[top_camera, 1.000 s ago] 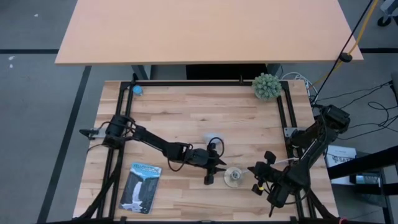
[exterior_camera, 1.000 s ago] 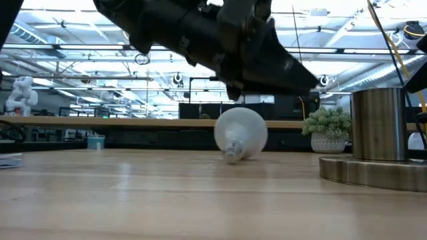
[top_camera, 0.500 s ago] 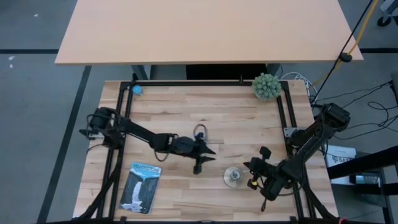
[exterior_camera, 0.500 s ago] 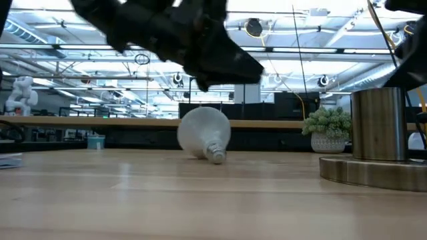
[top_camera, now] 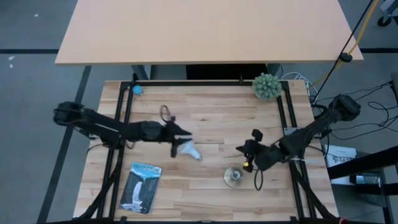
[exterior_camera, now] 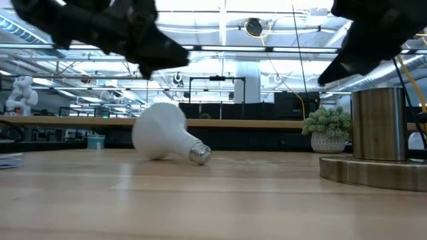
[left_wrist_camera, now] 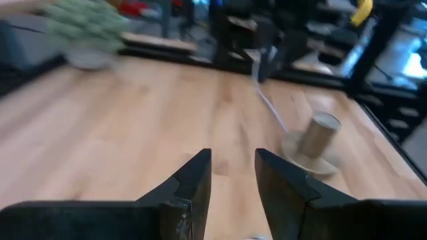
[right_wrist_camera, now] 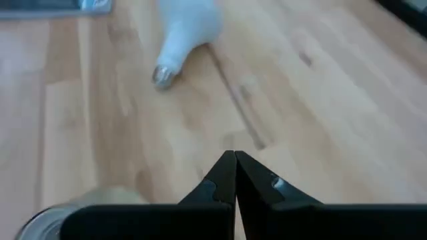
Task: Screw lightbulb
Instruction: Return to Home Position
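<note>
The white lightbulb (top_camera: 188, 149) lies on its side on the wooden table, round globe (exterior_camera: 160, 131) toward the left and metal screw end (exterior_camera: 200, 155) toward the right. My left gripper (top_camera: 180, 142) hovers just above the globe, open, with nothing between its fingers (left_wrist_camera: 233, 175). My right gripper (top_camera: 242, 157) hangs shut (right_wrist_camera: 235, 167) above the table, right of the bulb and just beyond the socket (top_camera: 234, 177). The socket is a metal cylinder (exterior_camera: 379, 123) on a round flat base.
A booklet (top_camera: 140, 186) lies near the front left of the table. A small potted plant (top_camera: 267, 86) stands at the far right corner and a small blue object (top_camera: 137, 89) at the far left. The socket's white cord (left_wrist_camera: 270, 107) runs toward the right side.
My left gripper has drawn back toward the table's left edge, rising a little, its gap unchanged. The lightbulb has rolled leftward along the table and swung round, its screw end now pointing right. My right gripper has moved toward the far edge, turning as it went, still shut.
</note>
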